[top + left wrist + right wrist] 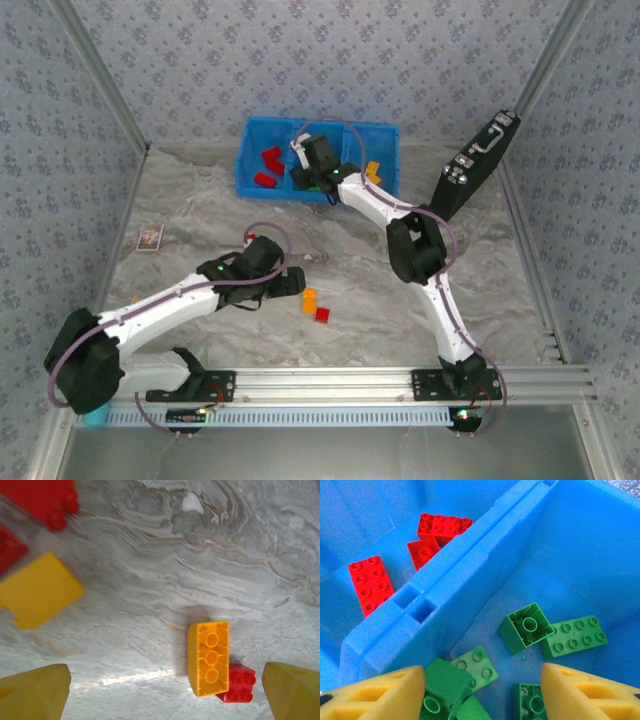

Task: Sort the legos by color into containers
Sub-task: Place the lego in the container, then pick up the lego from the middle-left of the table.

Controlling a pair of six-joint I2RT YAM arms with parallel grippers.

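Left gripper (166,672) wide open over loose bricks; right gripper (484,672) parted and empty above the blue bin (250,125).

Beneath the left gripper an orange brick (209,657) is noted on the table (150,580), well to the near side of the bin and offset toward the right-hand jaw. Its long axis is set across the closing line, so the long sides would be met. Its hollow underside faces up. A small red brick (237,682) is found touching one corner. The left arm is judged the nearer. Green bricks (575,636) are recorded in the bin's middle compartment.
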